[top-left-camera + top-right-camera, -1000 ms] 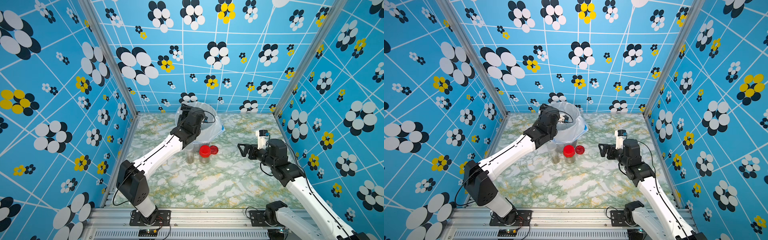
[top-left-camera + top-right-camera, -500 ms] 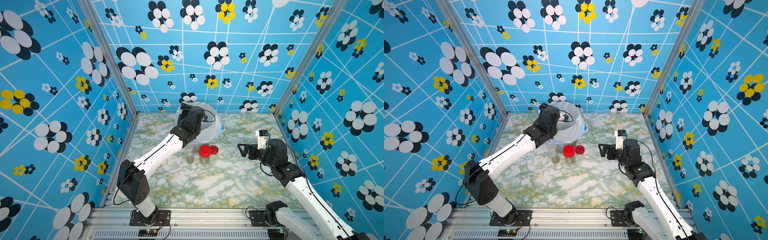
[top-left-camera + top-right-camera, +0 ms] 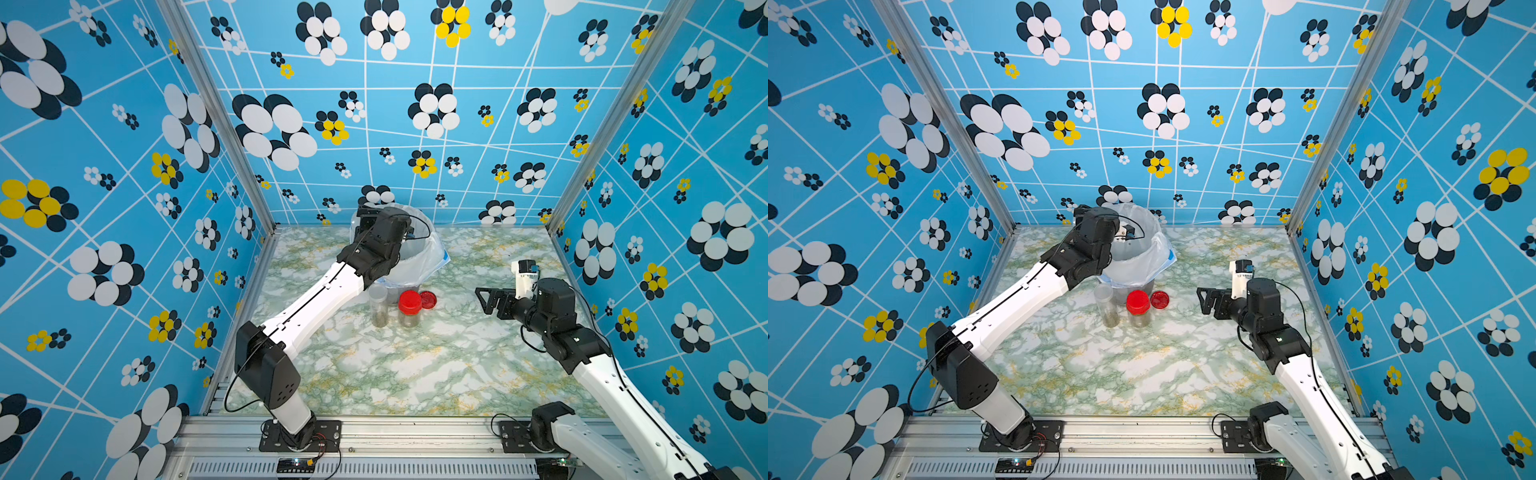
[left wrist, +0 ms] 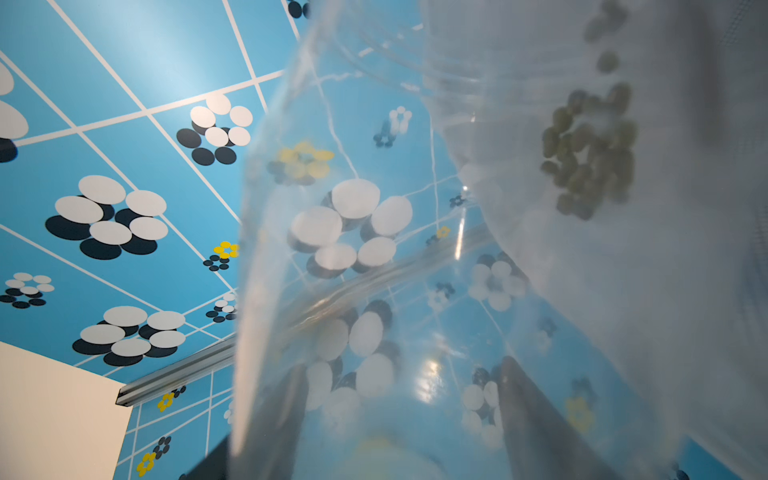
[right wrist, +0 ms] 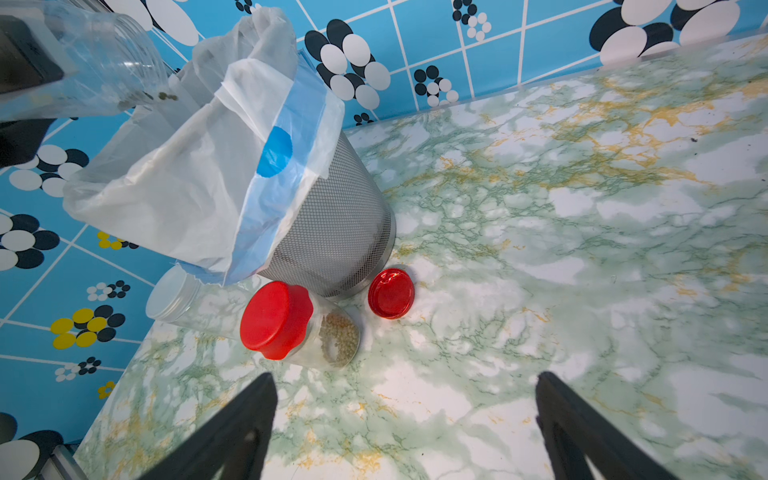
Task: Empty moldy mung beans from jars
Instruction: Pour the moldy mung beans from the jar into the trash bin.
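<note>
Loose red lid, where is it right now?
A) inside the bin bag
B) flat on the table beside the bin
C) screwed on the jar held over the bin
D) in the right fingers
B: the loose red lid lies flat on the tabletop beside the mesh bin, and the right fingers are open and empty.

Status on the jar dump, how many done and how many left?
Done: one red lid is off and lies beside the bin. In hand: the left gripper holds an open jar tipped over the bin, nearly empty, a few mung beans near its mouth. Left: the red-lidded jar and the slim clear-lidded jar stand capped with beans inside. The right gripper is open, empty.
</note>
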You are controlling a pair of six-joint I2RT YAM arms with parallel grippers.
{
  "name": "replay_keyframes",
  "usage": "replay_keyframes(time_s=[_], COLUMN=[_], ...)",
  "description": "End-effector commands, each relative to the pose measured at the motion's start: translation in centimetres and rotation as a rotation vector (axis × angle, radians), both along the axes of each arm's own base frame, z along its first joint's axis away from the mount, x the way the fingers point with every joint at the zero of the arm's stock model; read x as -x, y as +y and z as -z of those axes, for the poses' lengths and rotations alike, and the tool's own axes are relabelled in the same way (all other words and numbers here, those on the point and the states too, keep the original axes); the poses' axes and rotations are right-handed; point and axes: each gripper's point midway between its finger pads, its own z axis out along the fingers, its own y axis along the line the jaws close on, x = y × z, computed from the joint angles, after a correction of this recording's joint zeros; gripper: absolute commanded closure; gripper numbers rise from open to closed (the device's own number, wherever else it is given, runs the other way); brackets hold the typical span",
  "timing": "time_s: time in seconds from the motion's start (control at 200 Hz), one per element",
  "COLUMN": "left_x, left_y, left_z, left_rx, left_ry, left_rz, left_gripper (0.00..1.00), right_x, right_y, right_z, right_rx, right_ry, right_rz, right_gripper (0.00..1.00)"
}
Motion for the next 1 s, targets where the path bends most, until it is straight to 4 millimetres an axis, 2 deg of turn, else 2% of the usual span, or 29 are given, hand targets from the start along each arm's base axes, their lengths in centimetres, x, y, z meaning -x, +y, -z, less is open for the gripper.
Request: replay_keyframes(time_s=[0.0,0.18,0.38,0.565,0.765,0.964,0.994], left_x=[0.1,-1.1,-1.1,-1.4,-2.1,-1.9,-2.0], left_y=[0.6,1.0,-0.1,-1.6,-1.5,-1.2,-1.2], left_z=[1.5,2.7,0.1,-2.3,-0.3,1.5,1.3], left_rx=[-0.05,-0.16,-0.02,0.024,-0.138,-0.163,-0.154], left_ry=[0.028,0.013,-0.035,-0.1,-0.074,-0.024,-0.03], left_rz=[-0.024,-0.056,-0.061,-0.031,-0.011,-0.012,-0.014], left_gripper=[0.46,0.46,0.47,0.46,0.46,0.46,0.46], right_x=[0.3,0.3,0.4,0.3,0.3,0.4,0.4], right_y=[0.0,-0.1,-0.1,-0.1,-0.1,-0.2,-0.1], right_z=[-0.2,-0.3,-0.4,-0.3,-0.3,-0.2,-0.3], right_rx=[0.001,0.003,0.008,0.003,0.006,0.02,0.02], right_ry=[0.002,0.001,-0.001,0.003,0.003,0.004,0.004], right_rz=[-0.007,-0.008,-0.009,-0.008,-0.009,-0.013,-0.014], right_gripper=[0.01,0.01,0.01,0.01,0.01,0.01,0.01])
